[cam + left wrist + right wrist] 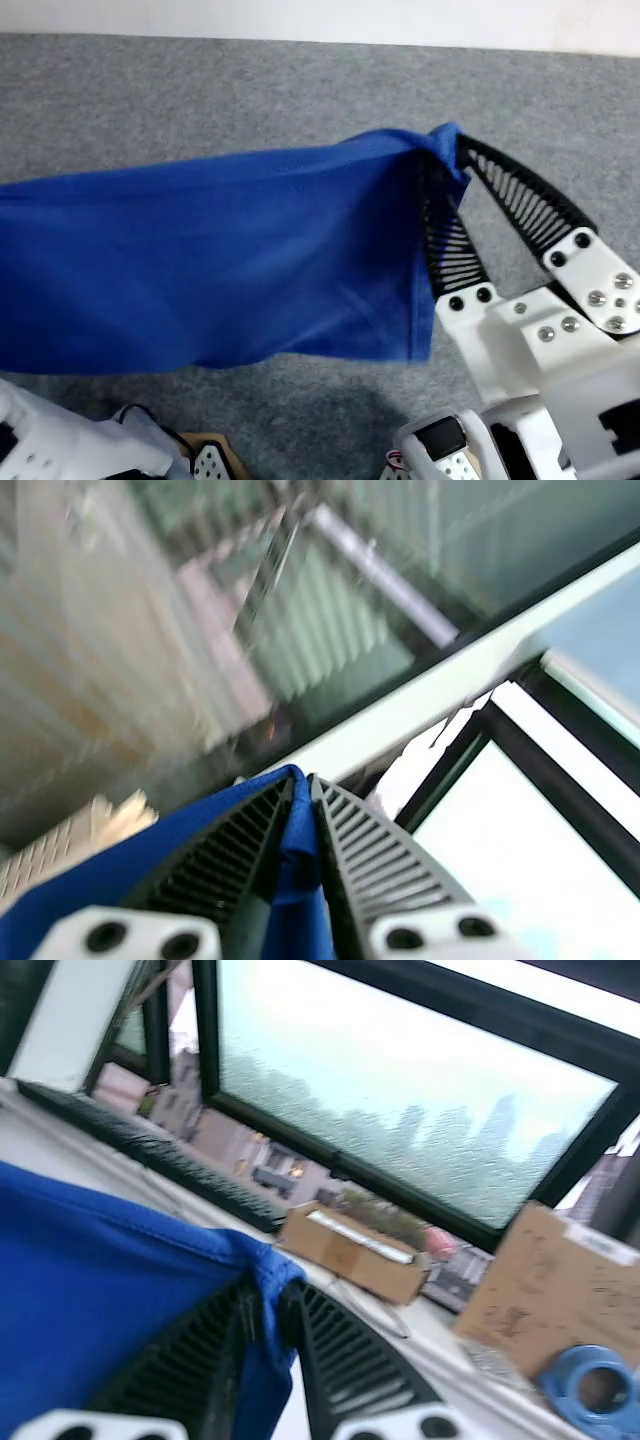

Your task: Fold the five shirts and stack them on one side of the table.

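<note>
The table (200,90) is covered in grey, carpet-like fabric up to a pale far edge.

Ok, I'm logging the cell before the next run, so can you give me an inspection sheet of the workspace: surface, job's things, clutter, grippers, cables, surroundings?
Surface: grey, felt-like table top.
Job's things: one blue shirt, lifted off the table and stretched wide, not folded.
Clutter: a small tan object at the near edge, too cut off to name.
Grippers: left gripper pinches an edge of the blue shirt; right gripper pinches another edge of it.
Cables: a thin dark lead by an arm base at the near edge.
Surroundings: large windows, cardboard boxes and a blue tape roll on a ledge.
</note>
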{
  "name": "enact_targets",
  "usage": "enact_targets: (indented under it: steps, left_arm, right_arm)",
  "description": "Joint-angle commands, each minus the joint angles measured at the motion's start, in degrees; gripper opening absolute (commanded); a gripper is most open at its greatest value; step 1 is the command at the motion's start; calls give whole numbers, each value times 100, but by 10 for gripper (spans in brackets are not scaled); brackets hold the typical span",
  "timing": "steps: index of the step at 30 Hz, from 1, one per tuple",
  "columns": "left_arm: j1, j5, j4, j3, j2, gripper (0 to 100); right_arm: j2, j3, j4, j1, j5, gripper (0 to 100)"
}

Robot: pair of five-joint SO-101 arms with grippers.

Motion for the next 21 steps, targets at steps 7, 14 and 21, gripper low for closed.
enact_targets:
  steps: [7,14,21]
  left_arm:
    - [-796,1248,-800,-127,22,30]
    - [-330,1538,-1029,-145,286,12]
    - [760,1486,-1336,-127,1323,7]
  right_arm:
    - [163,154,-479,391,35,8]
    - [400,1165,-1411,391,26,8]
    - [523,2158,-2316,391,26,8]
